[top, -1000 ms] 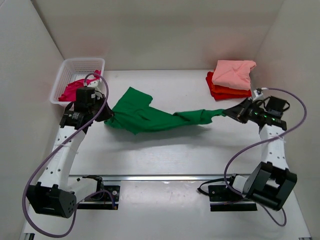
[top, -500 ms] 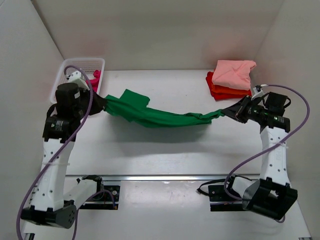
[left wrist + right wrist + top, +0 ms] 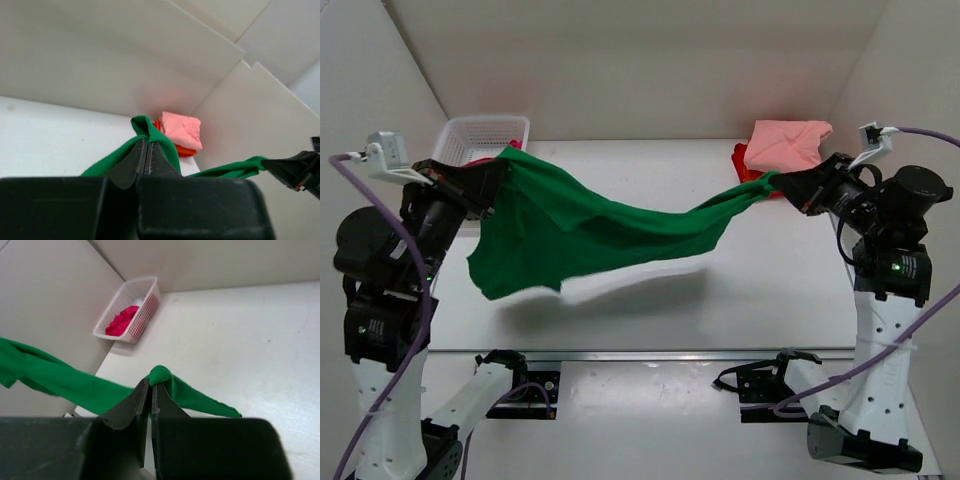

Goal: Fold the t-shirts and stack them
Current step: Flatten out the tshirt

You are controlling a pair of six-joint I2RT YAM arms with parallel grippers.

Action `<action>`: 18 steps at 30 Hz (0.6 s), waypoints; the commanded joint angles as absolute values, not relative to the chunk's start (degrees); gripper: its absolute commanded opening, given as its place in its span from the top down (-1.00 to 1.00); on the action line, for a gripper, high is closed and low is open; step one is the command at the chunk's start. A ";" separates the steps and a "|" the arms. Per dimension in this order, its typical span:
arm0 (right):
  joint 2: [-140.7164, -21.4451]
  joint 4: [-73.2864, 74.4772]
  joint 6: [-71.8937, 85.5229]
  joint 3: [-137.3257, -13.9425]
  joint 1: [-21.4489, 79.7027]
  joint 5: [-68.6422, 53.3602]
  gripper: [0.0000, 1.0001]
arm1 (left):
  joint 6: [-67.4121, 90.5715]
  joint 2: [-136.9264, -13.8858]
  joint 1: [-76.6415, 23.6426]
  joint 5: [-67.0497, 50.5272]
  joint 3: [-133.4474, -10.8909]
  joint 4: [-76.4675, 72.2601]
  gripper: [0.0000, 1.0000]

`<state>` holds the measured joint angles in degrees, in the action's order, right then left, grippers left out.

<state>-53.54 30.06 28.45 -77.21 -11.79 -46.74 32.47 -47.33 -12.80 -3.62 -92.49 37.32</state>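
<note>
The bright green t-shirt [image 3: 590, 235] hangs in the air, stretched between both grippers above the table. My left gripper [image 3: 500, 170] is shut on its left end; in the left wrist view [image 3: 146, 142] the cloth [image 3: 165, 145] bunches over the fingertips. My right gripper [image 3: 782, 183] is shut on its right end, which also shows in the right wrist view [image 3: 151, 384] with the cloth [image 3: 172, 382] at the tips. A salmon pink t-shirt [image 3: 785, 145] lies folded on an orange-red one [image 3: 745, 170] at the far right. A magenta t-shirt [image 3: 121, 320] lies in the basket.
A white lattice basket [image 3: 470, 135] stands at the far left corner against the wall. White walls enclose the table [image 3: 740, 290] on the left, back and right. A metal rail [image 3: 650, 353] runs along the near edge.
Both arms have risen, lifting the green t-shirt off the table. It now hangs spread in the air, where before it sagged low between the grippers.
</note>
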 commanded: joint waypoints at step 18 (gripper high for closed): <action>-72.30 8.09 51.94 -71.35 -12.22 -54.49 1.00 | 33.86 -75.81 -2.55 -22.34 -86.35 32.51 1.00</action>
